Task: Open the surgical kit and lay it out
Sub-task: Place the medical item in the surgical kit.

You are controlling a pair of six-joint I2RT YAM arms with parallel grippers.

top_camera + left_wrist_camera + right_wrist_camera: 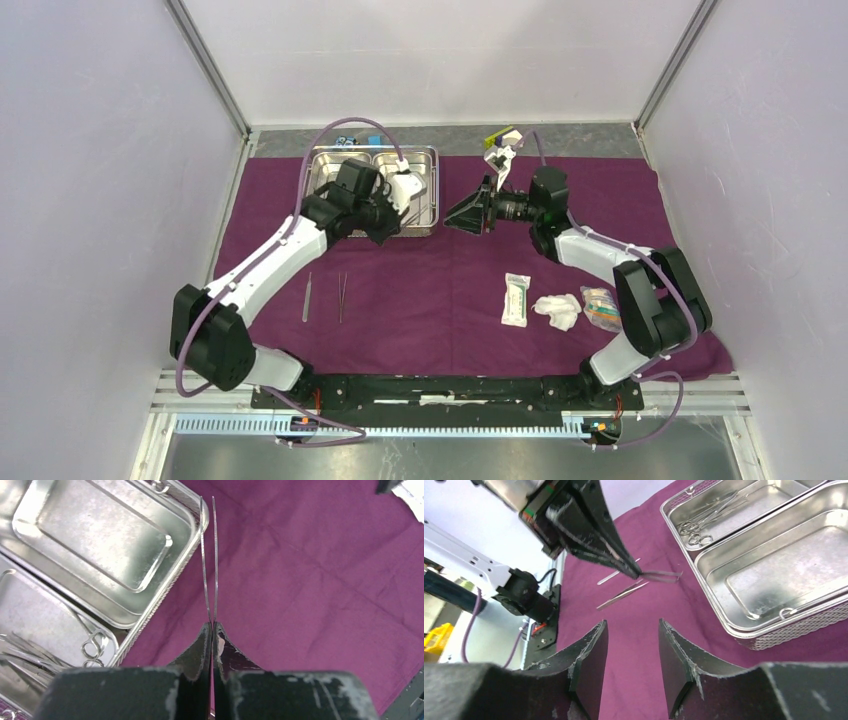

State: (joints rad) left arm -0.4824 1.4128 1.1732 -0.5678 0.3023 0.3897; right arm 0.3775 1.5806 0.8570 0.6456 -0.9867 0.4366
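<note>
The dark purple cloth (440, 290) lies spread over the table. The steel tray (322, 170) stands on it at the back left. My left gripper (212, 626) is shut on slim tweezers (209, 560) and holds them above the cloth beside the tray (95, 540). Ring-handled forceps (92, 645) and more instruments lie in one compartment; the other is bare. My right gripper (633, 630) is open and empty, to the right of the tray (784, 575), facing my left gripper (614, 550). A scalpel handle and tweezers (307, 297) (342, 297) lie on the cloth at the front left.
A white packet (516, 300), white gauze (557, 310) and a small clear packet (600, 308) lie in a row at the front right. A small blue block (350, 140) and a yellow-green and white piece (503, 140) sit behind the cloth's back edge.
</note>
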